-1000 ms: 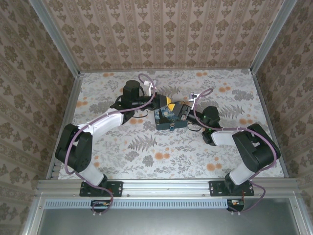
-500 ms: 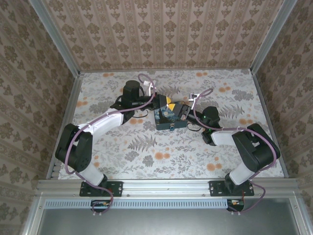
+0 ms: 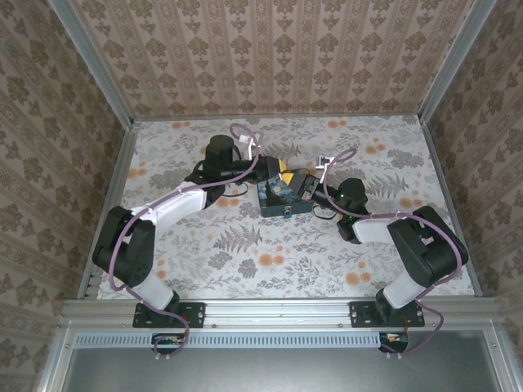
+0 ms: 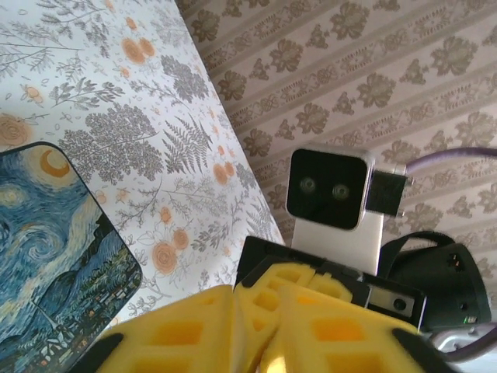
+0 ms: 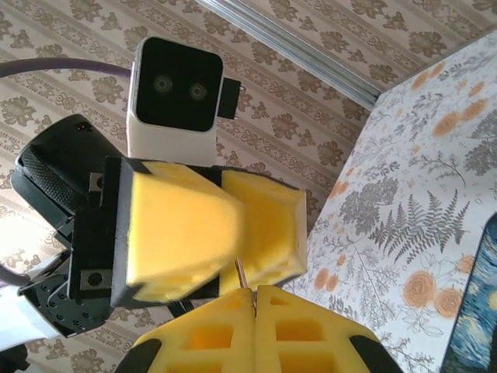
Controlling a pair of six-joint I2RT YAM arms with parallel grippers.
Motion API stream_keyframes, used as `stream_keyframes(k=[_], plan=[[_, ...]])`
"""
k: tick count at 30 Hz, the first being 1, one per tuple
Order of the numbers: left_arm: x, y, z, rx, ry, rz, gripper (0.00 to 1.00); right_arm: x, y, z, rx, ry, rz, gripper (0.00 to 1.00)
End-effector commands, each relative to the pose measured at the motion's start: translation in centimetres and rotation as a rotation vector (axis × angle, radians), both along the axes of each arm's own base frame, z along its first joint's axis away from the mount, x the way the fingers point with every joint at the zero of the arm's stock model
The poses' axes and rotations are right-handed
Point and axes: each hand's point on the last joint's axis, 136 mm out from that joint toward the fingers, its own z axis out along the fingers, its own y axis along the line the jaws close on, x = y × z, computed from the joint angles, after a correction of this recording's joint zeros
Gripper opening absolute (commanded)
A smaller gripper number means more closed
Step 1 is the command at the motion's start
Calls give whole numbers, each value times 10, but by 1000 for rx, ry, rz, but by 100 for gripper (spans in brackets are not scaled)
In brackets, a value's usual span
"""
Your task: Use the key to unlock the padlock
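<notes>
Your key (image 5: pixel 241 273) shows in the right wrist view as a thin, dark metal sliver, barely more than a line. It stands up out of the seam where the right gripper (image 5: pixel 255 295) presses its two yellow fingers together, so that hand is closed on it. You see only the short tip; the rest is buried between the pads.

The tip points at the left gripper (image 5: pixel 224 245), which faces it just beyond with its yellow pads drawn near each other. One of those pads is blurred. You cannot tell from either wrist view whether a narrow gap is left between them, or whether they touch the key.

From above, the two grippers meet over the middle of the far edge of the box (image 3: pixel 276 196). The box is a dark rectangle printed with a swirling blue-and-yellow night sky, lying flat near the middle of the flowered table (image 3: pixel 245 253).

On the box's near edge you can make out a small bluish spot that looks to be the padlock (image 3: pixel 288 214). It is too small for you to tell how its shackle stands. The key is held over the middle of the far edge, apart from that spot.
</notes>
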Motion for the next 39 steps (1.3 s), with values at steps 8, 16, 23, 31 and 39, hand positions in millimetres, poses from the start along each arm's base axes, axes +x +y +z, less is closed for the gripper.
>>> stream_keyframes(k=[8,16,23,31,39], plan=[[12,53,38,-39,-85,181,68,-1,-10,-6,6,12,-43,0],[-14,63,17,134,-117,210,89,11,-29,-33,-56,132,-119,0],[-60,42,-33,406,-152,149,98,35,-53,-54,-107,248,-207,0],[-96,7,-114,695,-186,133,99,55,-74,-67,-109,336,-274,0],[-96,-18,-171,753,-165,119,96,62,-81,-73,-144,378,-287,0]])
